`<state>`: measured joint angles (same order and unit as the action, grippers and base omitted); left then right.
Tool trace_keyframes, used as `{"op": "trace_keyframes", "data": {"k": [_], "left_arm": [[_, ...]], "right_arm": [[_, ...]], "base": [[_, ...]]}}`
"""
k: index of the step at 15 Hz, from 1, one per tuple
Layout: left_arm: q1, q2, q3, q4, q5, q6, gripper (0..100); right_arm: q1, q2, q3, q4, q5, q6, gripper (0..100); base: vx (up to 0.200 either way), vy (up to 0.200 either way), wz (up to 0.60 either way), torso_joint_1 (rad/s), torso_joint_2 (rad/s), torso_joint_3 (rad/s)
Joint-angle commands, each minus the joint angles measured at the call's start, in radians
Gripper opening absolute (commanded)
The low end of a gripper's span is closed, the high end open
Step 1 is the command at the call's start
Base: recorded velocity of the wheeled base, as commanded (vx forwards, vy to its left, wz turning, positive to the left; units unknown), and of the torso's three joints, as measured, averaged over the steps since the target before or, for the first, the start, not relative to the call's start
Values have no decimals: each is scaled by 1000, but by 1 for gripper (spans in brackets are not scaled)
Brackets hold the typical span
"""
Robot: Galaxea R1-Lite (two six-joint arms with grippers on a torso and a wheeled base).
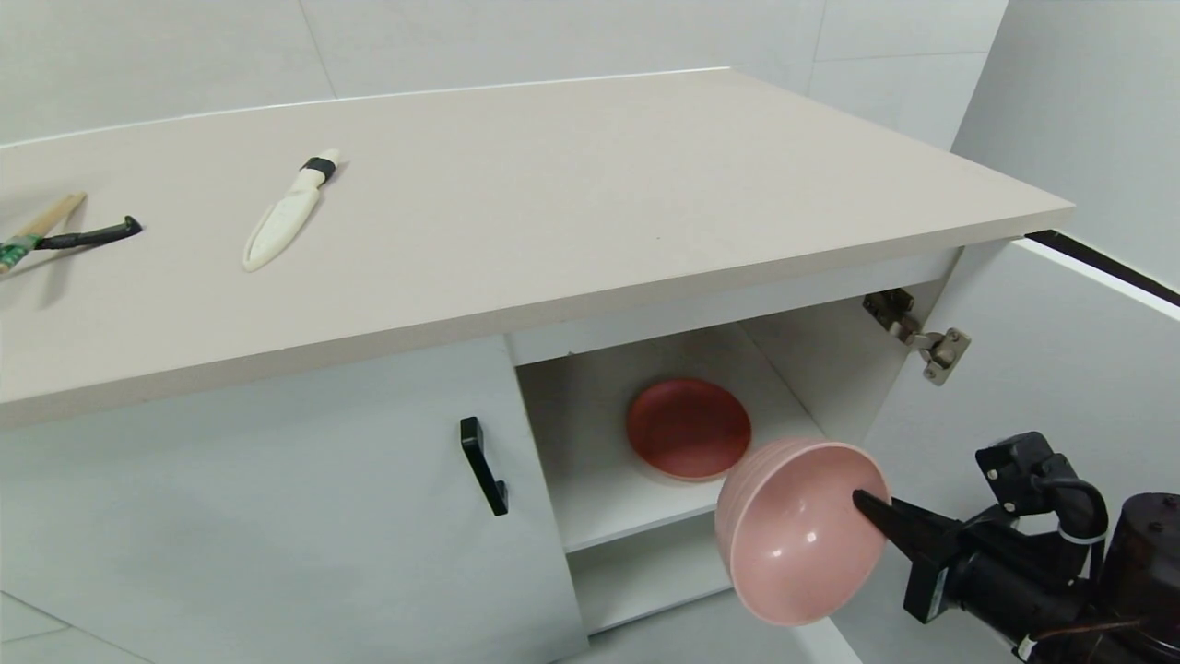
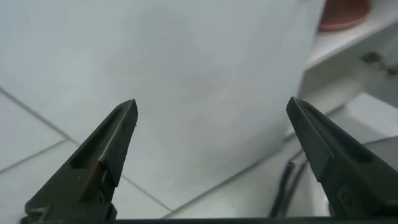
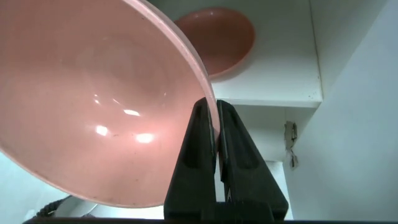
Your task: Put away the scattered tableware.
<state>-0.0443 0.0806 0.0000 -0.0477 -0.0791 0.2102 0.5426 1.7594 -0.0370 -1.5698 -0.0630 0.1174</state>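
Two dishes on my feed: a pink bowl (image 1: 797, 544) and a red plate (image 1: 689, 429). The right claw (image 1: 871, 505) was pinched tight on the bowl's rim, one finger inside and the other outside, with the rim sandwiched between them. The bowl was tipped on its side, mouth facing back toward me. It hung just outside the open right-hand compartment of the cabinet (image 1: 830, 369), by the front edge of the shelf (image 1: 590, 480). As far as I could tell it touched nothing but the claw.

The plate lay flat on that shelf, further in and apart from the bowl. The right door (image 1: 1042, 387) stood swung open. The left door (image 1: 277, 516) was closed, with a black handle (image 1: 484, 466) on it.

The left claw (image 2: 214, 143) was spread wide with nothing between its fingers, low in front of the closed white door, floor tiles (image 2: 37, 143) below.

On the countertop (image 1: 599, 184) I saw a cream knife (image 1: 288, 212) with a black band near its far end. Well to its left lay a wooden stick (image 1: 51, 217) touching a black piece (image 1: 92, 235). I couldn't tell what those two were.
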Motion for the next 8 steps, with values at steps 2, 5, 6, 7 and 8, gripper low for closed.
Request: {"op": "trace_keyframes", "data": {"k": [2, 5, 6, 7, 8], "left_arm": [[41, -81, 0, 0, 25, -25, 100], [43, -81, 0, 2, 18, -45, 100], [43, -81, 0, 2, 18, -46, 100], [43, -81, 0, 2, 18, -46, 100], [43, -81, 0, 2, 22, -45, 100]], "right_arm": [[0, 152, -146, -1, 0, -5, 0], [-1, 227, -245, -1, -3, -2, 0], [-3, 232, -264, -1, 0, -1, 0], [-4, 232, -291, -1, 6, -2, 0], [-6, 235, -313, -1, 8, -4, 0]], "base": [[0, 0, 0, 0, 0, 0], [0, 0, 0, 0, 0, 0], [0, 0, 0, 0, 0, 0], [0, 0, 0, 0, 0, 0], [0, 0, 0, 0, 0, 0]]}}
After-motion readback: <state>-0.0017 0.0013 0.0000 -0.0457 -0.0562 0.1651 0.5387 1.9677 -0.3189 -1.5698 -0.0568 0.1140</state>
